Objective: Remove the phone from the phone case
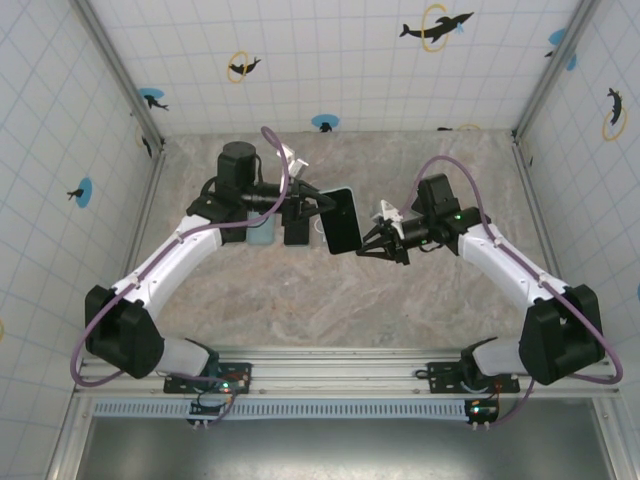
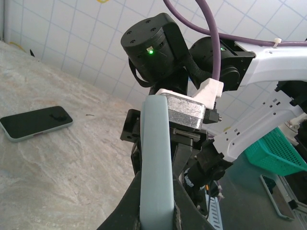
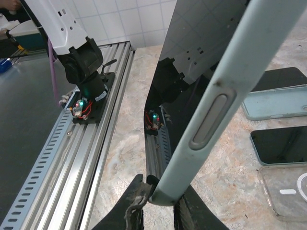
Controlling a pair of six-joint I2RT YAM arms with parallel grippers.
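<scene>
While the left pincer (image 2: 156,213) clamps one edge and the right pincer (image 3: 160,211) closes on another of the pale blue soft plastic phone case (image 3: 216,96) between them, black glass phone (image 3: 192,48) inside, prying may wrench it free and drop it.

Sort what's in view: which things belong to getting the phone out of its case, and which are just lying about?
Job in hand:
- phone
- case around it
- left end effector, gripping the case
- right end effector, at the case's corner

Lying about:
- clear case
- black phone
- pale-blue case
- basket
</scene>
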